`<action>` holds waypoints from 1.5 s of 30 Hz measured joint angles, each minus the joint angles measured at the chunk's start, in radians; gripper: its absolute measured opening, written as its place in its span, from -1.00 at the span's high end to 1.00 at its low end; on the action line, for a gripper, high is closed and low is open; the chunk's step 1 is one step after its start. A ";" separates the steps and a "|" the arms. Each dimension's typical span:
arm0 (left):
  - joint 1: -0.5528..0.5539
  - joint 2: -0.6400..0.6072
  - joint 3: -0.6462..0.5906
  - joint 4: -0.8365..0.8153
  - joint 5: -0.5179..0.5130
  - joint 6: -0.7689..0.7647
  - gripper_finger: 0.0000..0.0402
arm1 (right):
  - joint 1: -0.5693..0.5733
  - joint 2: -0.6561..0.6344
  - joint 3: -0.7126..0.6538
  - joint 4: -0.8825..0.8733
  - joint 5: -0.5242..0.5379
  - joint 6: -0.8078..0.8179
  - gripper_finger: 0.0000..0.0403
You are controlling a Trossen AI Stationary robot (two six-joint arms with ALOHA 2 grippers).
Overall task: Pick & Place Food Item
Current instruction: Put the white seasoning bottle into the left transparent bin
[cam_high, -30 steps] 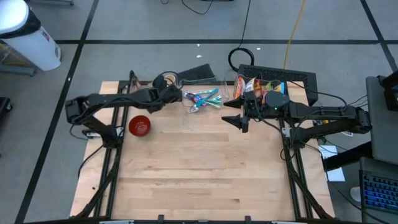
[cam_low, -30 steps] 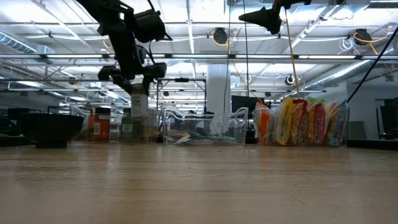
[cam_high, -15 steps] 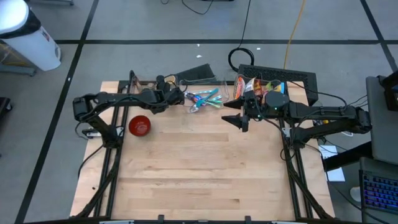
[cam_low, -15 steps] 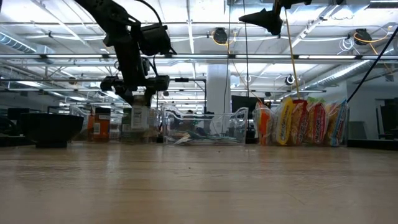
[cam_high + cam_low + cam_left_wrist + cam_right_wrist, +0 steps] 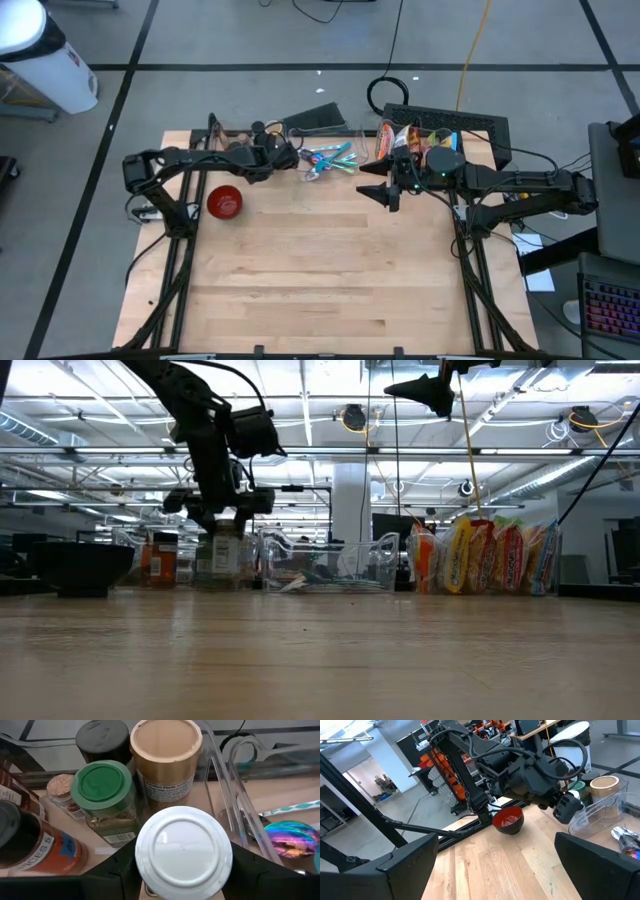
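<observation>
Gripping a white-lidded jar (image 5: pixel 183 852), left gripper (image 5: pixel 180 870) beside "Nutrition Facts" canister (image 5: pixel 166 760)

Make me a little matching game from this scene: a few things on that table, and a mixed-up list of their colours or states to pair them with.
Things:
1. bowl
2. jar in the left gripper
3. jar beside it
4. right gripper

States:
A. green lid
B. open, holding nothing
C. red
D. white lid

Pairs: 1-C, 2-D, 3-A, 4-B

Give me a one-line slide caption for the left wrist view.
Left gripper closed around a white-lidded jar among spice jars, beside a clear utensil bin.
</observation>
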 joint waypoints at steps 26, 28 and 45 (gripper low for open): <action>0.001 -0.002 -0.002 -0.005 0.023 0.069 -0.16 | 0.000 0.000 0.000 0.000 -0.001 0.000 -0.95; 0.001 -0.013 -0.003 -0.006 0.030 0.081 -0.18 | 0.000 0.000 0.000 0.000 -0.001 0.000 -0.95; 0.002 -0.058 -0.004 0.014 0.057 0.193 -0.20 | 0.000 0.000 0.000 0.000 -0.002 -0.004 -0.95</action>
